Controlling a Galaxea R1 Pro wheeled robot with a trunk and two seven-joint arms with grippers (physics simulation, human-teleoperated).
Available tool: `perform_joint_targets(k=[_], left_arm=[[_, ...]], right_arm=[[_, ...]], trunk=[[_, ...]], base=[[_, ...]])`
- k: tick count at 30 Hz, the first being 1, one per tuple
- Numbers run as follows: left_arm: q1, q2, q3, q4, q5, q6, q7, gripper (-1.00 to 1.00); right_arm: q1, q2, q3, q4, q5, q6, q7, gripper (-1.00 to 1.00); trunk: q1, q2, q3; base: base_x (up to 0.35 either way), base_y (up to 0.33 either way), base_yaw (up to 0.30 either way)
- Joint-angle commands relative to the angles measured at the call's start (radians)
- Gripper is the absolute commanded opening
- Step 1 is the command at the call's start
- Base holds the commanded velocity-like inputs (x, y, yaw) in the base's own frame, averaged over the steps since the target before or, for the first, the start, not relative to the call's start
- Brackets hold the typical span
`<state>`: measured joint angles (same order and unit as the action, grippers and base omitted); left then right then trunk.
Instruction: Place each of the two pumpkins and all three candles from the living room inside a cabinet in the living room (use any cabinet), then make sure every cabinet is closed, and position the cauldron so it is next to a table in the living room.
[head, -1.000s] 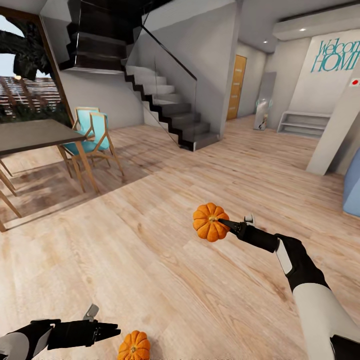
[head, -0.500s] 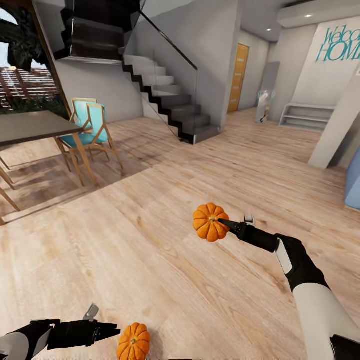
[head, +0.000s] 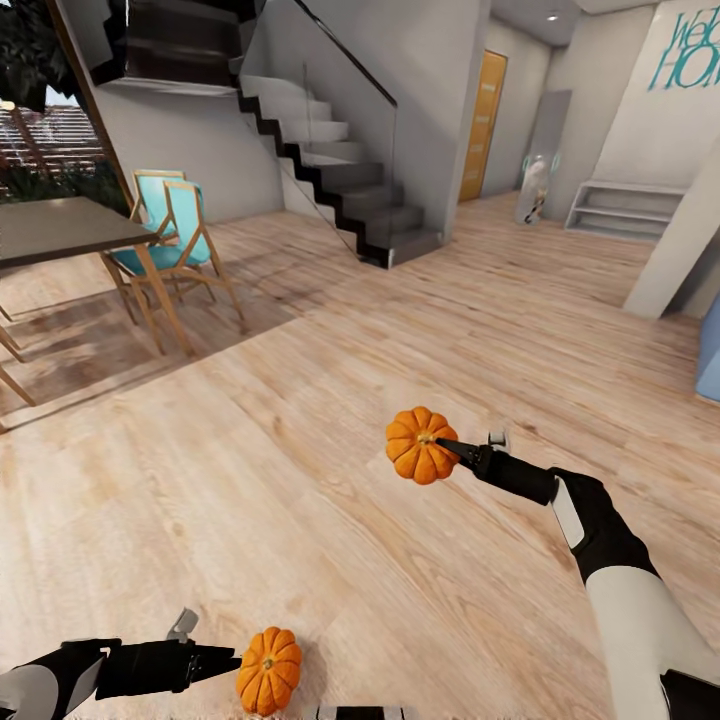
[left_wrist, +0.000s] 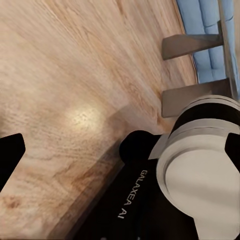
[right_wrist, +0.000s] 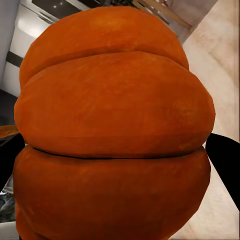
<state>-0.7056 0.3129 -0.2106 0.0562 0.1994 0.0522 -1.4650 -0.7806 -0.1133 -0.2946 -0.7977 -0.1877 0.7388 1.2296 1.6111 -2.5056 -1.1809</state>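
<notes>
One orange pumpkin (head: 420, 445) hangs above the wooden floor at mid-right, with my right gripper (head: 443, 444) shut on it by the stem side. In the right wrist view this pumpkin (right_wrist: 115, 120) bulges between the two dark fingertips (right_wrist: 225, 165). The second pumpkin (head: 268, 670) lies on the floor at the near edge. My left gripper (head: 228, 660) hovers just left of it, apart from it, and looks open; one of its fingers (left_wrist: 10, 155) sits at the picture's edge. The candles, the cauldron and the cabinet are out of view.
A dark-topped table (head: 60, 228) with teal chairs (head: 165, 250) stands at the left. A staircase (head: 340, 190) rises at the back, with a white low shelf (head: 610, 210) and a pillar (head: 675, 250) at the right. A blue sofa (left_wrist: 210, 35) is close by.
The camera has moved: table, stairs and wall lettering have slid in the picture, and the floor pumpkin shows fuller. Both arms keep their pose; the right one still holds its pumpkin.
</notes>
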Motion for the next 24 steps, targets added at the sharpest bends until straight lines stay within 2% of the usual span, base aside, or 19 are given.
perform_joint_targets(k=[1,3,9,13,24], left_arm=[[0.000,0.000,0.000,0.000,0.000,0.000,0.000,1.00],[0.000,0.000,0.000,0.000,0.000,0.000,0.000,1.00],[0.000,0.000,0.000,0.000,0.000,0.000,0.000,1.00],[0.000,0.000,0.000,0.000,0.000,0.000,0.000,1.00],[0.000,0.001,0.000,0.000,0.000,0.000,0.000,1.00]], right_arm=[[0.000,0.000,0.000,-0.001,-0.003,0.005,0.001,-1.00],[0.000,0.001,0.001,-0.007,-0.001,0.006,-0.002,-1.00],[0.000,0.001,0.044,-0.034,-0.001,0.007,-0.013,-1.00],[0.000,0.001,0.049,-0.035,-0.001,0.007,-0.013,-1.00],[0.000,0.001,0.051,-0.035,-0.001,0.007,-0.015,-1.00]], trunk=[[0.000,0.000,-0.004],[0.001,-0.001,-0.010],[0.004,-0.002,-0.030],[0.006,-0.003,-0.046],[0.011,-0.006,-0.100]], base=[[0.000,0.000,0.042],[0.000,0.000,0.113],[0.000,0.000,0.114],[0.000,0.000,0.047],[0.000,0.000,0.180]])
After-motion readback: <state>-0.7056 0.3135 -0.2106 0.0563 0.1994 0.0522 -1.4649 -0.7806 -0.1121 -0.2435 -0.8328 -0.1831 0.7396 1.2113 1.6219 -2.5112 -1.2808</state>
